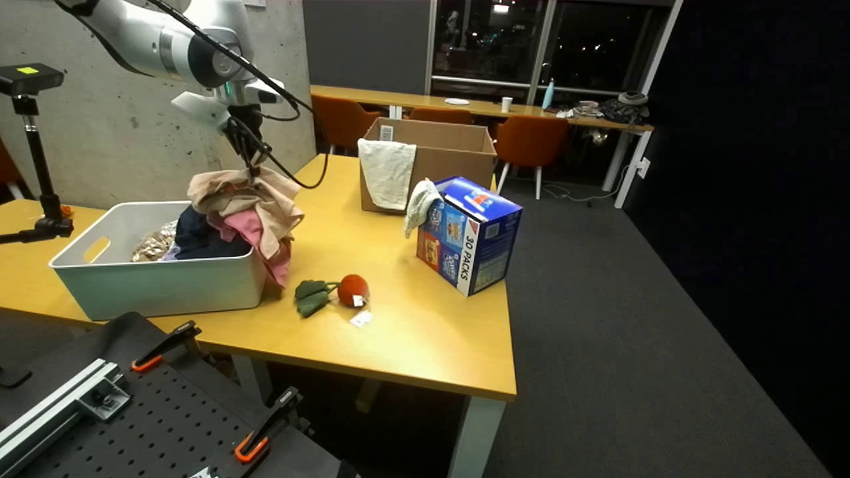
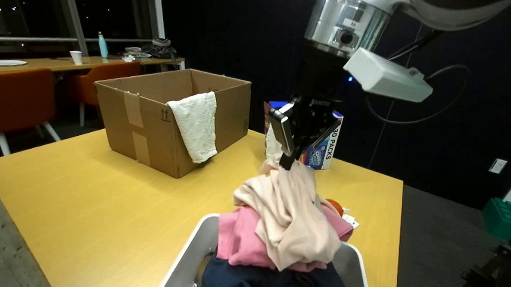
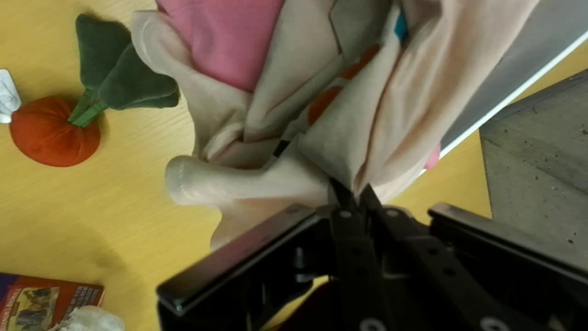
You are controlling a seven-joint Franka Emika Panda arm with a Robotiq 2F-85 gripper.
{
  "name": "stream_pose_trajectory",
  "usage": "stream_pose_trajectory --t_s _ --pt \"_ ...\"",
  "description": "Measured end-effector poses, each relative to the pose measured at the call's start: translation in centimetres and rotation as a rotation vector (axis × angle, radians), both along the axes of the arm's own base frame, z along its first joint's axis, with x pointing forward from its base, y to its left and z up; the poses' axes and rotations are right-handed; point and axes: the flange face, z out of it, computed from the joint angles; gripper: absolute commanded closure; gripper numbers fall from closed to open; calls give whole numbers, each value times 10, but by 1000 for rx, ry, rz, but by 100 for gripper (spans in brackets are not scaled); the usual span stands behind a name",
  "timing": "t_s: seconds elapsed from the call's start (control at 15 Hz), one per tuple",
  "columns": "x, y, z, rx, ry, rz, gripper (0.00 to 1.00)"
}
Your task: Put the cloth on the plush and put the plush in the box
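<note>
Pale grey plastic tub point(image 1: 163, 289), wide and shallow, a handle slot shown in one wall: set on a yellow wooden desk point(image 1: 425, 342). Robot tool point(image 3: 353, 195), black, two-fingered, mounted on a white arm point(image 1: 149, 40): suspended above one end of the tub, its fingers pressed together on gathered beige cloth point(image 2: 295, 214). That beige cloth, limp and faintly pinkish, some orange and teal shown among its folds in the wrist view: pinched at the top by the tool, the rest spread down over the tub's end. Pink cloth point(image 2: 243, 235), brighter: lodged beneath the beige one, draped over the end wall of the tub, a portion hung outside. Navy cloth point(image 1: 206, 236), crumpled: contained in the tub. Crinkled gold-toned item point(image 1: 153, 245), material not identifiable: contained likewise in the tub. Plush vegetable point(image 1: 352, 291), round and red-orange, dark green leaves, white label: laid on the desk just beside the tub, leaves pointed towards it. Snack carton point(image 1: 468, 239), blue and white, printed "30 PACKS": stood on the desk, farther from the tub than the plush vegetable. Whitish rag point(image 1: 420, 206): hung from the carton's upper edge, well apart from the tub. Brown cardboard box point(image 2: 159, 135), open-topped, one wall taped, a white towel point(image 2: 196, 128) hung over its side: stood on the desk, likewise well apart from the tub.
</note>
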Motion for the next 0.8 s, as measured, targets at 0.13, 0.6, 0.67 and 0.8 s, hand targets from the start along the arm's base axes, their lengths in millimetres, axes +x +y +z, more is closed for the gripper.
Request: stream_pose_trajectory --t_s 0.13,0.6,0.67,0.8 --pt "2 -14 19 -13 -2 -18 99" --pt "-10 -88 74 -40 -13 -129 99" --pt "-20 -96 75 -40 -5 -152 99" --pt "-47 -109 72 -32 21 -204 99"
